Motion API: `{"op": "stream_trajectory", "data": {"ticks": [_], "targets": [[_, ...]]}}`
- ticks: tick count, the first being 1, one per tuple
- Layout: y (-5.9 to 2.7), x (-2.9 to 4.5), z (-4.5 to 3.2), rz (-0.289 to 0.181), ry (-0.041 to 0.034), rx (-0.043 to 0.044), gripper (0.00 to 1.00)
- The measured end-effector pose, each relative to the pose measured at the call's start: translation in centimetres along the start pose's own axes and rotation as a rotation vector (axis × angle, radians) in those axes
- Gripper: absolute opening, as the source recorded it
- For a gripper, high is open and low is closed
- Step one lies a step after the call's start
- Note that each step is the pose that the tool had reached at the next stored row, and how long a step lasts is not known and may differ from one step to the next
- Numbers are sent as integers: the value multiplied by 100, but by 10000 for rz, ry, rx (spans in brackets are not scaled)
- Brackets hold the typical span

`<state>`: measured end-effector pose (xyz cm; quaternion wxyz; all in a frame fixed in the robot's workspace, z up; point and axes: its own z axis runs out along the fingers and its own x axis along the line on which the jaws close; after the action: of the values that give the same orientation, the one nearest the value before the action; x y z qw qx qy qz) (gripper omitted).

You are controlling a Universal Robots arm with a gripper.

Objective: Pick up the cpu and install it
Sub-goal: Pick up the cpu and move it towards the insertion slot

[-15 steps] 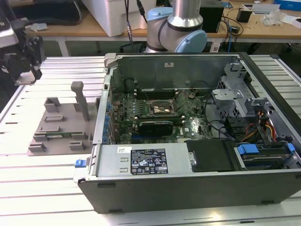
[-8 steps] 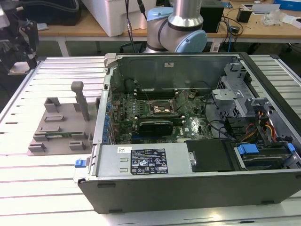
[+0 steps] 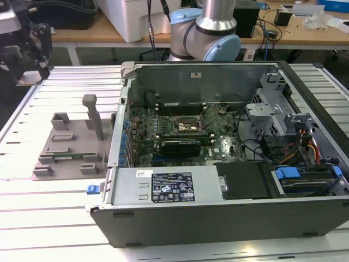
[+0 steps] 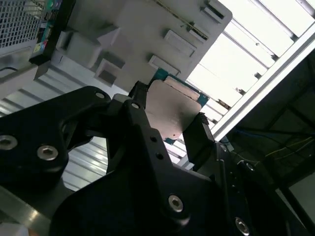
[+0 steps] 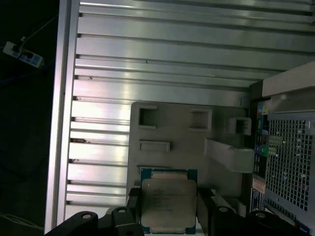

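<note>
Logged the cpu (image 5: 167, 204) clamped at two opposite edges between the black fingers (image 5: 133, 206) of the gripper (image 5: 168, 207); gripper closed on it. Noted silvery metal lid turned toward the camera in the first wrist view, with a blue-green edge showing around it. Confirmed the same hold in the second wrist view: cpu (image 4: 172, 110) seated between the fingers.

Held the cpu near a grey moulded fixture (image 5: 187, 142) with several rectangular pockets. Not touching it, held clear.

Found the fixture (image 3: 71, 147) lying on the slatted aluminium tabletop (image 3: 32, 218) at the exterior view's left, just beside an open computer case (image 3: 218, 218) filling the centre and right of that frame. Spotted the black socket frame (image 3: 188, 126) on the green motherboard inside the case, well apart from the fixture.
</note>
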<state>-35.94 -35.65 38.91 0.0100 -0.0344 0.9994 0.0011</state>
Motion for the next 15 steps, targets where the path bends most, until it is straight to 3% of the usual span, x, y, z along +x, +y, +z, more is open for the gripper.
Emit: {"op": "stream_trajectory", "data": {"ticks": [2,5,8,15], "targets": [[-8,-116,4,-2,3,-1,54],[-25,-362,10,-2,11,-1,54],[-47,-672,23,-1,22,-1,54],[-70,-1088,63,-1,63,-5,54]]}}
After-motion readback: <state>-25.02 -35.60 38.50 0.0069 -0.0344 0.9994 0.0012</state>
